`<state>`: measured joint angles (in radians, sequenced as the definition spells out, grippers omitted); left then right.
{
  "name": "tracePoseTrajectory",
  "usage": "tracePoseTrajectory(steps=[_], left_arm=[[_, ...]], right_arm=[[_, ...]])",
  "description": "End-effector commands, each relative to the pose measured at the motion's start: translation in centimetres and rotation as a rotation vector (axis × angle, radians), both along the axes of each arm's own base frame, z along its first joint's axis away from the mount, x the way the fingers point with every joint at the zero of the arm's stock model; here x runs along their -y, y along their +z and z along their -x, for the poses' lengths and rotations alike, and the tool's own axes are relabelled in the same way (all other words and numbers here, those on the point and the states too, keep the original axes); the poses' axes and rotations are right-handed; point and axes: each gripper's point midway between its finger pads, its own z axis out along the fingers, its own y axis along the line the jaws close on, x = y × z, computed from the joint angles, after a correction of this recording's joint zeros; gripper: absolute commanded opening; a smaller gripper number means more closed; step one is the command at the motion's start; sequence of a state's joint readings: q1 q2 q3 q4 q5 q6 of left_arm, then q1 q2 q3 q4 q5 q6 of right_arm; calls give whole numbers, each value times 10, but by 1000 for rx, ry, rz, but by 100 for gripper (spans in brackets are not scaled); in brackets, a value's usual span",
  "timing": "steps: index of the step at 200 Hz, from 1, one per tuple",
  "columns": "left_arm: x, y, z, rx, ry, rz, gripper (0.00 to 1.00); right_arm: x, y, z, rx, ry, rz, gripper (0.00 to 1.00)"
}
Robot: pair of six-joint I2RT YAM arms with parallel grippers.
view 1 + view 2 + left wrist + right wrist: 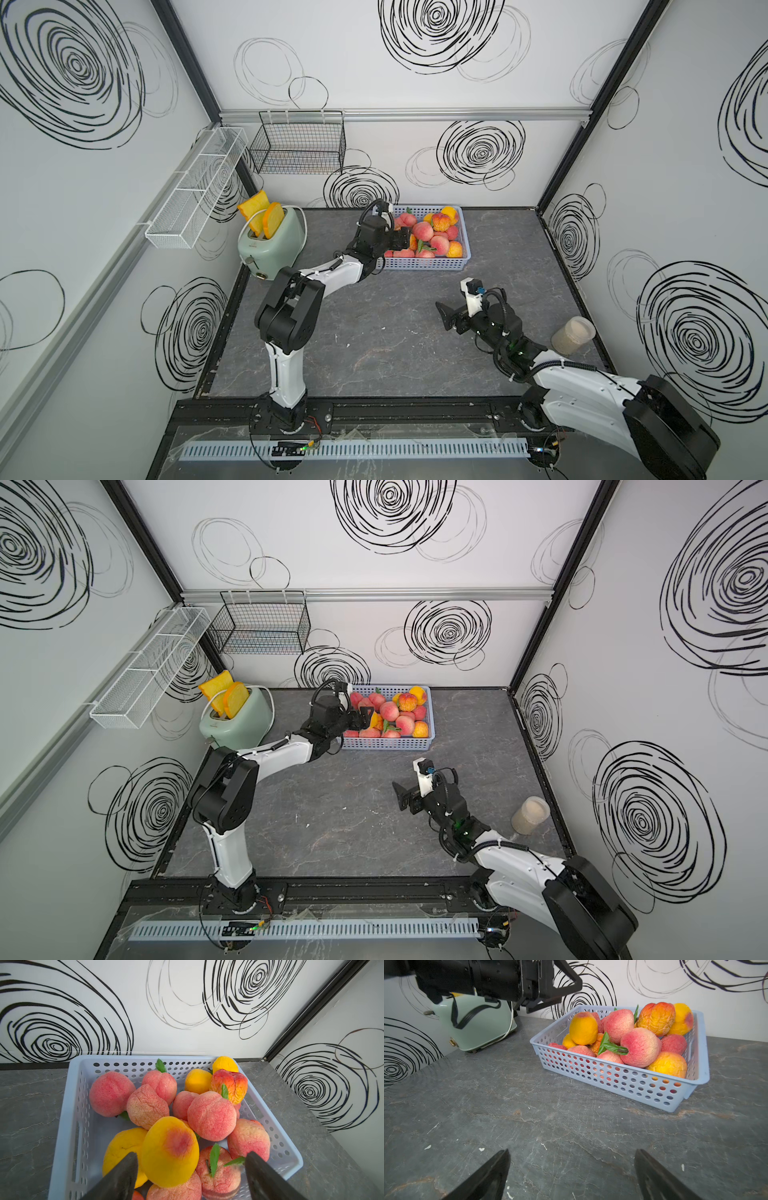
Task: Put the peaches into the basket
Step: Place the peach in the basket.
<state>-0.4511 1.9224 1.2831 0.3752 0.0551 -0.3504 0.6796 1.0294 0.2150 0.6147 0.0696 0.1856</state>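
All the pink and yellow peaches point(423, 230) that show lie heaped in the pale blue perforated plastic basket point(432, 263), which stands at 12 o'clock on the dark grey marbled tabletop point(374, 332), against the back wall. No loose peach shows on the bare table in either top view, so the job looks finished or one release from it. The left gripper point(402, 241) hangs over the basket's 9 o'clock end. The left wrist view shows what the top views hide under that gripper: its jaws stand apart around a yellow peach with a red blush point(169, 1151), which rests on the heap, close against one finger and clear of the other, so I judge it let go rather than held. The right gripper point(448, 318), spread wide and empty, hovers over bare table near the middle. Its wrist view shows the heap rising above the rim. It also takes in the mint-green toaster point(272, 245) at 10 o'clock, but only the top views take in the translucent plastic jar point(573, 334) at 3 o'clock.
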Motion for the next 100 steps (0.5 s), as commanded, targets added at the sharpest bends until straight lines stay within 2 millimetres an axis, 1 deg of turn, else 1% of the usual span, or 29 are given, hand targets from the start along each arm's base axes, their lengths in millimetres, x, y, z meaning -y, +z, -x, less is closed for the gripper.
tracePoseTrajectory(steps=[1, 20, 44, 100], left_arm=[[-13, 22, -1, 45, 13, -16, 85], [-14, 25, 0, 42, -4, -17, 85], [-19, 29, 0, 43, 0, -29, 85], [-27, 41, 2, 47, 1, -29, 85]], right_arm=[[-6, 2, 0, 22, 23, -7, 96], [-6, -2, -1, 14, 23, -2, 96], [-6, -4, -1, 16, 19, -1, 97], [0, -2, -1, 35, -3, -10, 98]])
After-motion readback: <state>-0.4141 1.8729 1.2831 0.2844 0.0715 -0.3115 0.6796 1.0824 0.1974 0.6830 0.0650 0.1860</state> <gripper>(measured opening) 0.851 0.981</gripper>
